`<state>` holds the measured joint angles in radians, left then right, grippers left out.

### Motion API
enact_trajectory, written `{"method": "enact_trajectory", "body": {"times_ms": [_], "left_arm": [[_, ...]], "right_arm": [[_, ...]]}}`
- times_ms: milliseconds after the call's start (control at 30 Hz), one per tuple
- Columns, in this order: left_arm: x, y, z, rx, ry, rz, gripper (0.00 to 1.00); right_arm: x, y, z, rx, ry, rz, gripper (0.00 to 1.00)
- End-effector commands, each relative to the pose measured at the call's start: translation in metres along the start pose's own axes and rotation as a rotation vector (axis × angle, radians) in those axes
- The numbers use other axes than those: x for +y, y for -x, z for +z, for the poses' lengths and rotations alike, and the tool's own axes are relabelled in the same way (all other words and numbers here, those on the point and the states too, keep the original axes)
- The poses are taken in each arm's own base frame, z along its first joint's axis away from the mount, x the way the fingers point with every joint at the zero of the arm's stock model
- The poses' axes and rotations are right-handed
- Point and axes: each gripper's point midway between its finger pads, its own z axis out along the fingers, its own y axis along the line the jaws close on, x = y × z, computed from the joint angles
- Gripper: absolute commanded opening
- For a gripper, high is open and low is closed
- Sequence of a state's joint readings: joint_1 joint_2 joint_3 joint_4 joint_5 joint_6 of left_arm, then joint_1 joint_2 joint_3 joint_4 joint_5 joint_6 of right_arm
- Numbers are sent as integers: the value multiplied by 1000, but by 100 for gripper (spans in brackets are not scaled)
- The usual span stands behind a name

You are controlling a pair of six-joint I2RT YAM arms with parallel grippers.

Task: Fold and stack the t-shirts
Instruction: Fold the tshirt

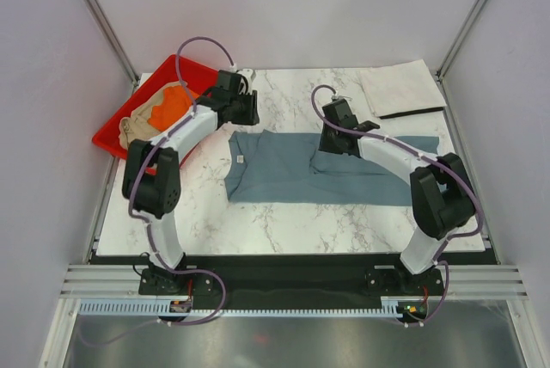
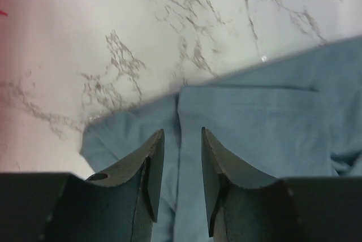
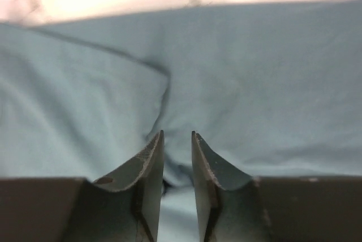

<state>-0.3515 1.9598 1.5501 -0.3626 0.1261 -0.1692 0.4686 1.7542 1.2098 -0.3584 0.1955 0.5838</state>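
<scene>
Lying nearest: the blue-grey t-shirt [image 1: 292, 177] stretches as a long band across the middle of the marble surface [image 1: 284, 217], a small label showing near its left end.
Right pincer [image 3: 177, 134]: jaws parted by a narrow gap over the shirt, nothing clamped between them. Its wrist view fills with rumpled blue cloth and a dark crease running to the fingertips. The overhead view shows only that it sits at the shirt's far edge, right of centre.
Left pincer [image 2: 182, 133]: jaws apart and empty above the shirt's far left corner. Its wrist view shows a folded edge running between the fingers and bare marble beyond.
Red tray [image 1: 107, 140]: far left corner, holding the orange t-shirt [image 1: 172, 108] and the tan t-shirt [image 1: 137, 129], both bunched. Only the overhead view shows them.
Off-white t-shirt [image 1: 400, 88]: folded flat at the far right corner, overhead view only.
</scene>
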Motion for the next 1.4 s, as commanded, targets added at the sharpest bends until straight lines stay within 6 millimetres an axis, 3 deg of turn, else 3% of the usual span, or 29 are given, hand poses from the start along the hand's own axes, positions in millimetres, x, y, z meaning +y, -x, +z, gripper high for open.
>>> {"method": "enact_trajectory", "body": {"times_ms": [0, 33, 67, 133, 167, 233, 267, 400, 467, 567, 733, 1000, 1167, 1233, 1367], "left_arm": [[-36, -2, -54, -42, -70, -73, 40], [-42, -6, -69, -51, -88, -100, 40], [-46, -39, -68, 20, -110, -132, 39], [-66, -70, -71, 90, -158, -158, 38], [-69, -95, -72, 140, -157, -175, 37], [-79, -124, -74, 195, -162, -178, 37], [-75, -145, -74, 229, -124, -199, 37], [-67, -194, -72, 312, -33, -216, 38], [-47, -215, -71, 328, 64, -228, 38], [-30, -226, -72, 326, 141, -214, 39], [-24, -231, -79, 319, 166, -222, 39], [-14, -243, -98, 334, 216, -233, 39], [-26, -215, -115, 264, 158, -235, 41], [-33, -200, -121, 223, 122, -242, 41], [-42, -190, -124, 203, 79, -255, 43]], "right_arm": [[18, -18, -31, 45, 113, -51, 29], [26, -33, -33, 87, 172, -62, 28], [29, -37, -35, 93, 201, -66, 27], [35, -52, -36, 127, 261, -76, 25], [38, -57, -38, 141, 286, -79, 26], [34, -68, -37, 162, 300, -86, 26], [34, -71, -39, 166, 309, -83, 26], [15, -95, -37, 187, 284, -79, 26], [7, -102, -36, 186, 262, -79, 26], [-13, -114, -31, 189, 194, -87, 26], [-43, -129, -29, 191, 82, -80, 26], [-53, -124, -51, 158, 61, -56, 28], [-28, -99, -74, 101, 175, -56, 36], [-3, -82, -81, 64, 280, -73, 40], [18, -61, -67, 31, 321, -70, 50]]}}
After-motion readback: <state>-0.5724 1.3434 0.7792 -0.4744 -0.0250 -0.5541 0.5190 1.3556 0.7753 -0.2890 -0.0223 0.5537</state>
